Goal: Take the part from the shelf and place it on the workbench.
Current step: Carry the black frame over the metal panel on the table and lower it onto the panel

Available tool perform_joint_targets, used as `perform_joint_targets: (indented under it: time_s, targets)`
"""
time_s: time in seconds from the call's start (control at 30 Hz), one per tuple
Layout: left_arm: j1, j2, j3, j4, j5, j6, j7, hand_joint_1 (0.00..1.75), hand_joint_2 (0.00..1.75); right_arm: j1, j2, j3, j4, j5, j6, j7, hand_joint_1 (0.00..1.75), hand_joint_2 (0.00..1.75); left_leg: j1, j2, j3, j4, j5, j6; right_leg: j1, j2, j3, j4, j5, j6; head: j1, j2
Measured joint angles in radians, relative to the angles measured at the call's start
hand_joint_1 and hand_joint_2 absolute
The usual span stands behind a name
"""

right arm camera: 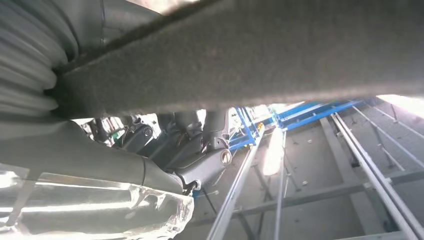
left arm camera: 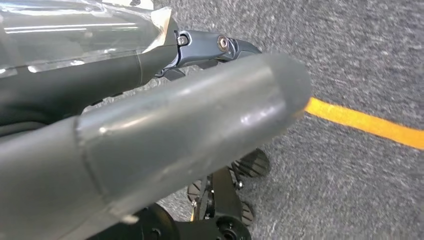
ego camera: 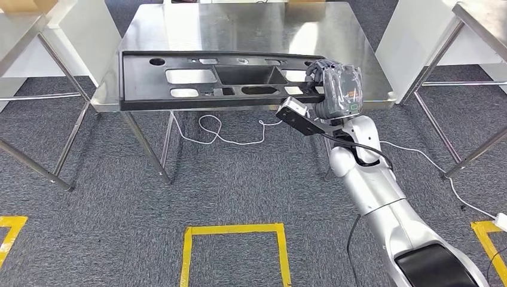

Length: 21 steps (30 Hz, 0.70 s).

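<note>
Placing step: the long black plastic part is over the steel bench, held only at its right end by the right hand, fingers wrapped on that end. The part lies across the near edge of the bench, its left end stopping just short of the near left corner, far side over the steel; whether it already rests on the surface or hangs just above, can't tell from the head view

To do this well: lower flat, keep the part level so the free left end doesn't dip or swing, since a one-end hold on a long piece gives it leverage to twist. Push it a bit farther onto the bench before letting go, as the near side sits right at the edge and could tip off. Open the fingers only once the weight is on steel, then back the hand out toward the near right without dragging the part

Pose: right arm stretched forward and up from low right, wrist bent, back of the hand facing the camera. Left hand hangs low over grey carpet by a yellow floor line; open
</note>
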Motion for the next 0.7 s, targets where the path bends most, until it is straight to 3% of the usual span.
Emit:
perform_joint_targets:
  time_s: [0.07, 0.17, 0.27, 0.3, 0.33, 0.37, 0.43, 0.47, 0.53, 0.63, 0.7]
  targets:
    - [0.000, 0.000, 0.000, 0.000, -0.001, 0.001, 0.002, 0.00, 0.00, 0.001, -0.001, 0.001, -0.001, 0.000, 0.003, 0.000, 1.75, 1.75, 0.000, 0.000, -0.004, 0.009, -0.009, -0.009, 0.003, 0.003, 0.003, -0.002, -0.004, -0.021, -0.002, 0.000]
    - [0.001, -0.002, 0.000, 0.001, -0.003, 0.002, 0.004, 0.00, 0.00, -0.001, -0.003, 0.001, -0.005, 0.000, 0.005, 0.001, 1.75, 1.75, 0.007, 0.003, -0.018, 0.048, -0.037, -0.023, -0.002, 0.004, 0.011, -0.004, -0.009, -0.043, -0.007, 0.000]
    - [0.002, -0.003, 0.000, 0.002, -0.005, 0.003, 0.004, 0.00, 0.00, -0.002, -0.002, 0.001, -0.008, 0.000, 0.006, 0.001, 1.75, 1.75, 0.012, 0.006, -0.113, 0.223, -0.109, -0.038, -0.002, 0.004, 0.020, -0.004, -0.017, -0.057, -0.008, 0.000]
    - [0.002, -0.003, 0.000, 0.002, -0.005, 0.003, 0.004, 0.00, 0.00, -0.001, -0.002, 0.001, -0.008, 0.001, 0.007, 0.002, 1.75, 1.75, 0.014, 0.007, -0.145, 0.271, -0.118, -0.040, -0.001, 0.004, 0.023, -0.004, -0.020, -0.059, -0.008, 0.000]
    - [0.003, -0.003, 0.000, 0.003, -0.005, 0.003, 0.004, 0.00, 0.00, 0.000, -0.002, 0.002, -0.008, 0.001, 0.007, 0.002, 1.75, 1.75, 0.015, 0.007, -0.163, 0.285, -0.109, -0.040, 0.000, 0.004, 0.026, -0.004, -0.022, -0.060, -0.008, 0.000]
    - [0.003, -0.003, 0.000, 0.003, -0.005, 0.003, 0.005, 0.00, 0.00, 0.001, -0.002, 0.002, -0.008, 0.002, 0.008, 0.002, 1.75, 1.75, 0.016, 0.007, -0.160, 0.262, -0.081, -0.039, 0.000, 0.004, 0.030, -0.004, -0.025, -0.060, -0.008, 0.000]
    - [0.003, -0.003, 0.000, 0.003, -0.005, 0.003, 0.005, 0.00, 0.00, 0.001, -0.002, 0.003, -0.010, 0.003, 0.009, 0.002, 1.75, 1.75, 0.017, 0.007, -0.110, 0.136, -0.003, -0.031, 0.000, 0.006, 0.039, -0.005, -0.032, -0.056, -0.008, 0.000]
    - [0.003, -0.003, 0.000, 0.003, -0.005, 0.003, 0.005, 0.00, 0.00, -0.001, -0.002, 0.004, -0.012, 0.003, 0.010, 0.002, 1.75, 1.75, 0.015, 0.007, -0.083, 0.077, 0.022, -0.027, 0.002, 0.007, 0.043, -0.005, -0.035, -0.051, -0.008, 0.000]
    - [0.003, -0.003, 0.000, 0.003, -0.006, 0.005, 0.005, 0.00, 0.00, -0.004, -0.002, 0.004, -0.013, 0.003, 0.011, 0.003, 1.75, 1.75, 0.008, 0.006, -0.057, 0.021, 0.033, -0.019, 0.006, 0.008, 0.045, -0.008, -0.040, -0.041, -0.007, 0.000]
    - [0.003, -0.003, 0.000, 0.003, -0.006, 0.008, 0.005, 0.00, 0.00, -0.006, -0.002, 0.004, -0.015, 0.004, 0.013, 0.004, 1.75, 1.75, 0.003, 0.005, -0.044, 0.005, 0.032, 0.001, 0.006, 0.007, 0.048, -0.014, -0.045, -0.024, -0.006, 0.000]
    - [0.003, -0.003, 0.000, 0.003, -0.006, 0.009, 0.005, 0.00, 0.00, -0.009, -0.003, 0.005, -0.017, 0.006, 0.013, 0.004, 1.75, 1.75, 0.004, 0.006, -0.027, -0.013, 0.037, 0.017, 0.008, 0.005, 0.019, 0.045, -0.073, -0.027, -0.004, 0.000]
